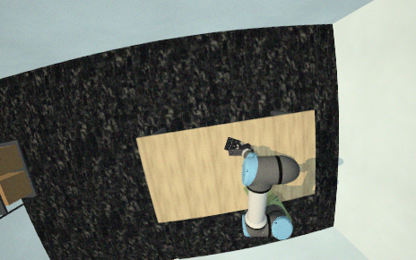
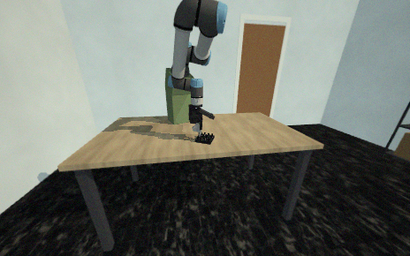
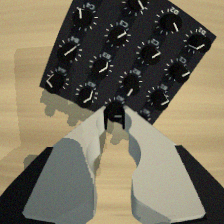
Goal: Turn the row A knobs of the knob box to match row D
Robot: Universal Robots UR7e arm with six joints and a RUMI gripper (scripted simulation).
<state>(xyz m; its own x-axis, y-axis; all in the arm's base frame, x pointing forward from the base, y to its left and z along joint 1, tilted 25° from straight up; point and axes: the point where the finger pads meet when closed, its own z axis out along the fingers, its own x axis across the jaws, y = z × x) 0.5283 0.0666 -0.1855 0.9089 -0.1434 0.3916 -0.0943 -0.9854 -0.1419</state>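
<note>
The black knob box (image 1: pixel 229 144) (image 2: pixel 206 140) (image 3: pixel 107 42) lies on the table, turned at an angle in the wrist view. My gripper (image 2: pixel 199 134) (image 3: pixel 114 108) is shut on knob A2 (image 3: pixel 115 110), one fingertip on each side; its white line points about right in the wrist view. Knob A3 (image 3: pixel 87 96) and knob A4 (image 3: pixel 55 82) show to the left. Knob A1 is hidden by the right finger. In row D, the line of knob D2 (image 3: pixel 171 23) points down and slightly right; knob D1 (image 3: pixel 197 43) shows at the right corner. D4 is out of view, D3 partly cut off. The socket is not visible.
Knobs B1 (image 3: pixel 159 99), B2 (image 3: pixel 131 82) and B3 (image 3: pixel 101 67) stand close in front of the fingertips. The wooden table (image 1: pixel 188 175) (image 2: pixel 252 132) bears the box. A green stand (image 2: pixel 179 108) is behind the arm.
</note>
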